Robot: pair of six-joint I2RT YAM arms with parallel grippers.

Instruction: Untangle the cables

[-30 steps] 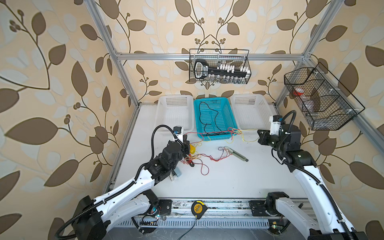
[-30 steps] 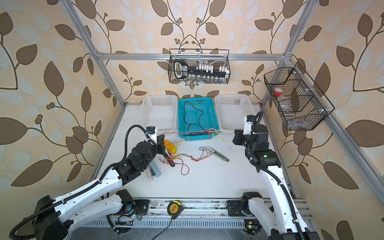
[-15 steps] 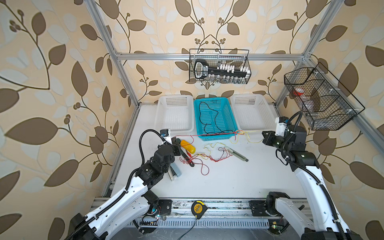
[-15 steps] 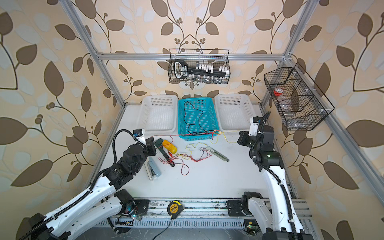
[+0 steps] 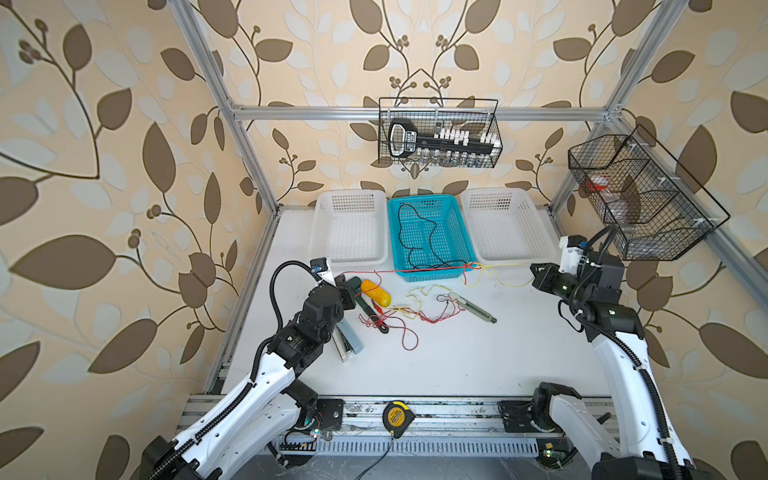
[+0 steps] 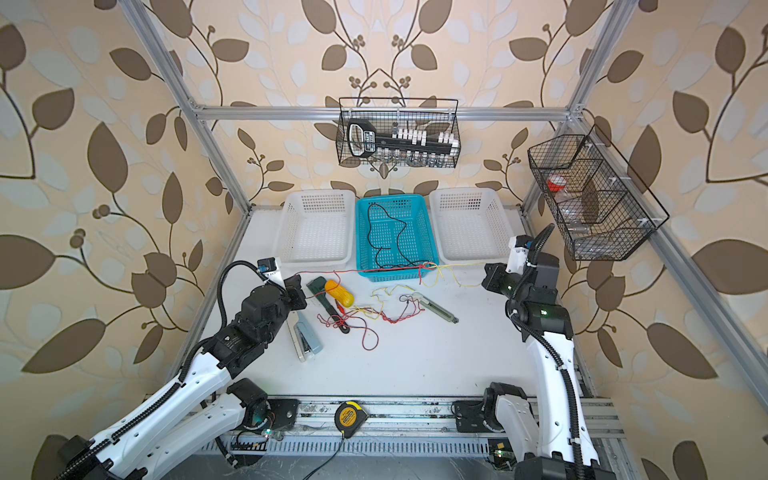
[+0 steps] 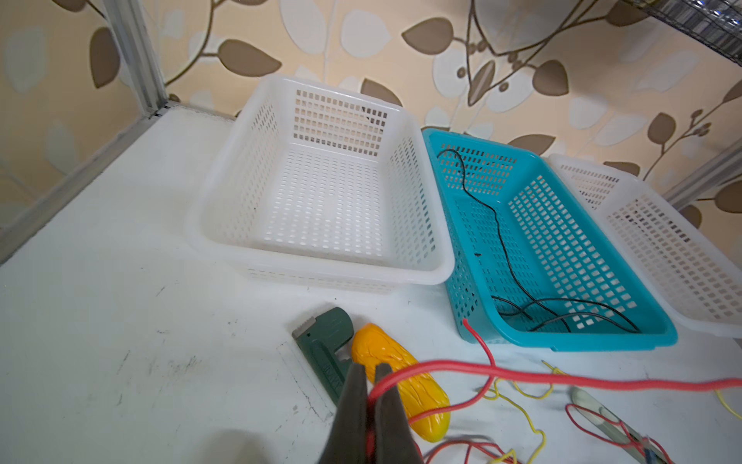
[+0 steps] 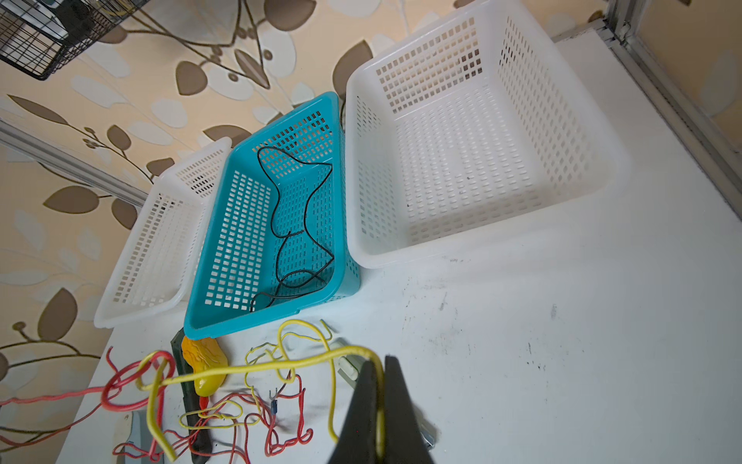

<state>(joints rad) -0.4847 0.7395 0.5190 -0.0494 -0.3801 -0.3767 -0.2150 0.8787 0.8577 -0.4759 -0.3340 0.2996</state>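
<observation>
You are working on red-yellow separation. Left hand [image 7: 369, 373] pinching red cable [image 7: 562, 379]; right hand [image 8: 381, 363] pinching yellow cable [image 8: 261, 367]. Lines meeting at knot [image 5: 471, 268] by teal basket [image 5: 463, 232] front rim; black cable [image 8: 304, 225] lying inside. Next move calling for slack and threading one end through loop, not harder pulling.

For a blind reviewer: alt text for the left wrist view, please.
The left gripper is shut on a red cable that stretches away above the table. Past it lie a green wrench and a yellow toy corn cob; a black cable lies in the teal basket between two white baskets.
</observation>
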